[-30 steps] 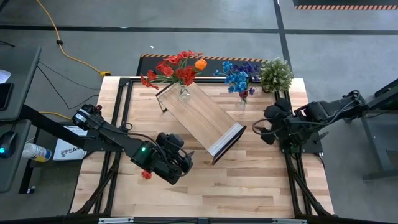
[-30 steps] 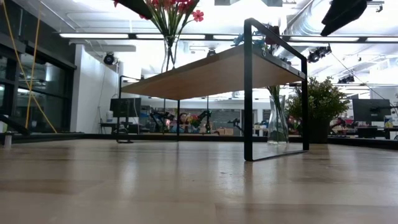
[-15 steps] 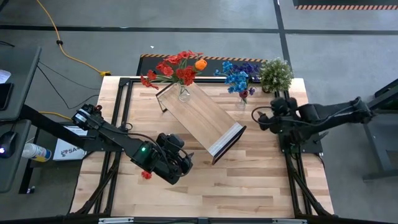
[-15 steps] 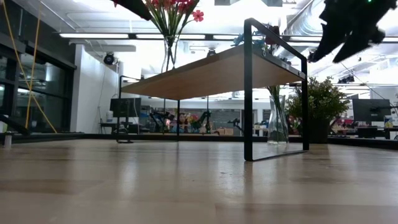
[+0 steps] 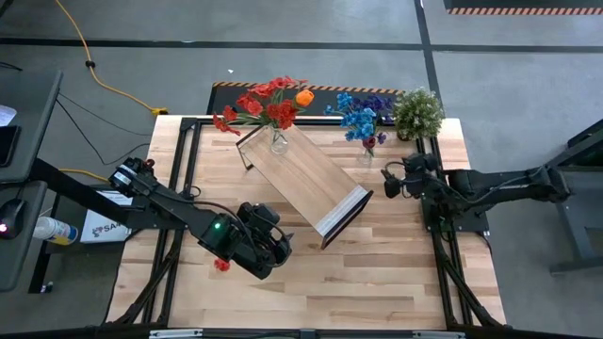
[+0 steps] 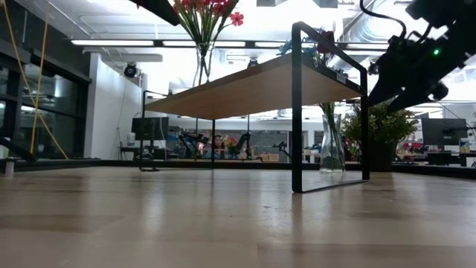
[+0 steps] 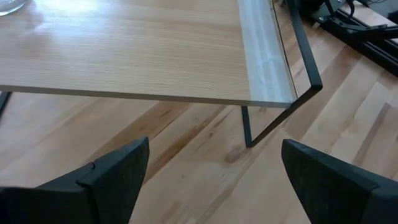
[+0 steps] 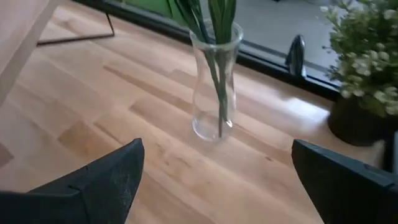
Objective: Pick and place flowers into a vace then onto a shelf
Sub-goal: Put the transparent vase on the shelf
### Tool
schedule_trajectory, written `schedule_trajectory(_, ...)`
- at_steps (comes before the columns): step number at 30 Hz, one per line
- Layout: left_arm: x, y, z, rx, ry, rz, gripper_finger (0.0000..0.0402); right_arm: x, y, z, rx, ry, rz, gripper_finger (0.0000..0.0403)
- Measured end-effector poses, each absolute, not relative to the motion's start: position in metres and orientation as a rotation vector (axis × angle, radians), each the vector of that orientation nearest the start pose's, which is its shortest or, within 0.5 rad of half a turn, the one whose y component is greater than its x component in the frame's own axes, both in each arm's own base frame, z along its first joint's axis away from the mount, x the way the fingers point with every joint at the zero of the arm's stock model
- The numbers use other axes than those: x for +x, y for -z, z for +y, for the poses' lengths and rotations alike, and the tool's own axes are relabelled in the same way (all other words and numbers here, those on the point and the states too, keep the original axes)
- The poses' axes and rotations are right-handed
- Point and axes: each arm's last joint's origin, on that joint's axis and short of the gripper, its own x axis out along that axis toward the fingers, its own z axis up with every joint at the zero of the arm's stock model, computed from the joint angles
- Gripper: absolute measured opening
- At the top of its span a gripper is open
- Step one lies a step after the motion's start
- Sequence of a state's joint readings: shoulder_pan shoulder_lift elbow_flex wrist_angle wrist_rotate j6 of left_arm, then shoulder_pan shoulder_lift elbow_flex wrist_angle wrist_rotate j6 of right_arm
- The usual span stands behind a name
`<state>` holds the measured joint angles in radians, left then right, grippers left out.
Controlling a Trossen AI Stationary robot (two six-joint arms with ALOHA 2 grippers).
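Note:
The light-wood shelf (image 5: 303,179) stands on its black frame legs, slanted across the table's middle. A glass vase (image 5: 279,142) of red and orange flowers (image 5: 268,102) stands on the shelf's far left end. A second glass vase (image 8: 213,87) of blue and purple flowers (image 5: 359,116) stands on the table right of the shelf. My right gripper (image 8: 217,168) is open, just short of this vase on its near right side and touching nothing. My left gripper (image 7: 214,162) hovers open near the shelf's white-strip end (image 7: 266,56). One red bloom (image 5: 221,265) lies by my left arm.
A bushy pale-green potted plant (image 5: 417,112) stands at the table's far right corner, close behind the blue-flower vase. Black rails (image 5: 443,247) run along the table's left and right sides. Bare wood (image 5: 377,273) lies along the near half of the table.
My right gripper has come down toward the table and turned, and now points at the blue-flower vase from its near right side. It has stayed open. The shelf and both vases have not moved.

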<state>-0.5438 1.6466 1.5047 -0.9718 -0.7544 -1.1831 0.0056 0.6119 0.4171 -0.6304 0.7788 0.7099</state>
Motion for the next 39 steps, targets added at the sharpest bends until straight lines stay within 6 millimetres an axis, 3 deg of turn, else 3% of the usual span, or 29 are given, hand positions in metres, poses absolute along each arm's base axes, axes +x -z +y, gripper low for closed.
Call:
schedule_trajectory(14,0.293,-0.312,-0.154,-0.436,-0.641,0.630,0.0397,0.126,-0.186,-0.042,0.194,0.890,0.402,0.0390)
schedule_trajectory(26,0.293,-0.312,-0.154,-0.443,-0.647,0.623,0.0397,0.130,-0.176,-0.061,0.162,0.942,0.497,0.0390)
schedule_trajectory(39,0.293,-0.312,-0.154,-0.463,-0.653,0.614,0.0397,0.158,-0.159,-0.082,0.188,0.841,0.511,0.0390)
